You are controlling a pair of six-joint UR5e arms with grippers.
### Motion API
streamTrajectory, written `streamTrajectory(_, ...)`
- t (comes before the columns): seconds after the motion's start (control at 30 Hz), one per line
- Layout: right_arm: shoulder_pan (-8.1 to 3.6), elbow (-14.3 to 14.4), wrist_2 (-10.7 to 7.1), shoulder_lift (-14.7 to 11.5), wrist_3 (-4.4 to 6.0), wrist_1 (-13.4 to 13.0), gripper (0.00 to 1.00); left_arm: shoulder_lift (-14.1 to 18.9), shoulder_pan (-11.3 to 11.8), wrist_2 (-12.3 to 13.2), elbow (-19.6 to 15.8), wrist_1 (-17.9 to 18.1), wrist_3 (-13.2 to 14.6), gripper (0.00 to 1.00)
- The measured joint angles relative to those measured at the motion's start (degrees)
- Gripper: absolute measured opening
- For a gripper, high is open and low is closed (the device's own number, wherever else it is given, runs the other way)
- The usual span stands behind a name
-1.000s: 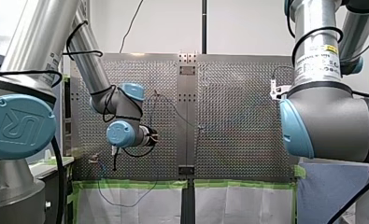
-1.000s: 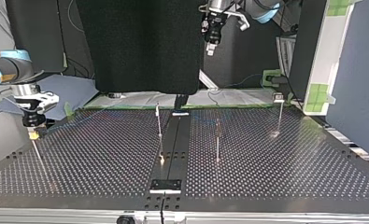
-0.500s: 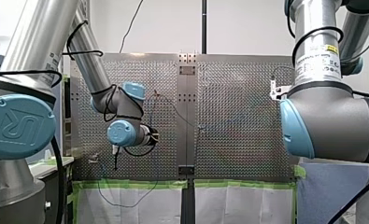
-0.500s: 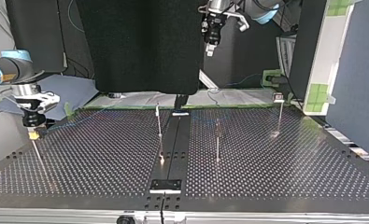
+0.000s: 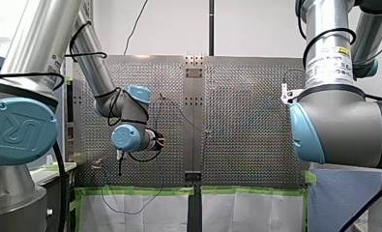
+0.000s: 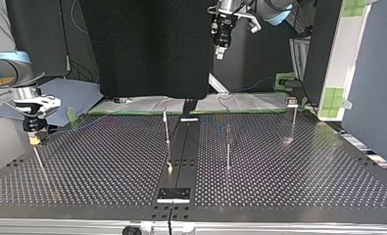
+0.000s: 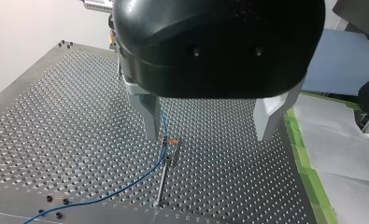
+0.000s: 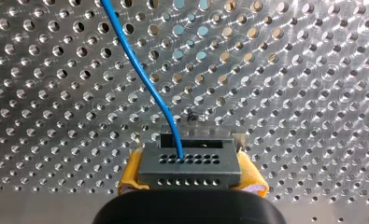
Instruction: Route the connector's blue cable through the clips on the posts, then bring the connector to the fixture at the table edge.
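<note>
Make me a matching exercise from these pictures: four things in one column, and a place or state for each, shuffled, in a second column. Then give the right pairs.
Column one
1. grey rectangular connector
2. thin blue cable
3. my left arm's black gripper with metal fingers
4. green tape strip

Column two
A. open, with a thin metal post ahead of it
B. runs along the edge of the perforated table
C. clamped in my right gripper
D. comes out of a hole in the connector's face

Pairs: 1-C, 2-D, 3-A, 4-B
</note>
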Motion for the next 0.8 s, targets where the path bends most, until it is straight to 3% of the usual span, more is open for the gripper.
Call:
streamTrajectory(0.37, 0.0, -0.02, 0.0, -0.02, 0.0, 0.0, 0.79, 0.02, 0.0, 0.0, 0.0, -0.13, 0.01, 0.99)
streamTrajectory(0.47, 0.0, -0.02, 0.0, -0.02, 0.0, 0.0, 0.82, -0.01, 0.0, 0.0, 0.0, -0.14, 0.01, 0.99)
streamTrajectory(0.6, 0.0, -0.02, 0.0, -0.02, 0.0, 0.0, 0.96, 0.0, 0.01, 0.0, 0.0, -0.2, 0.01, 0.99)
streamTrajectory(0.8, 0.0, -0.01, 0.0, -0.02, 0.0, 0.01, 0.99, 0.01, 0.0, 0.0, 0.0, -0.15, 0.01, 0.99)
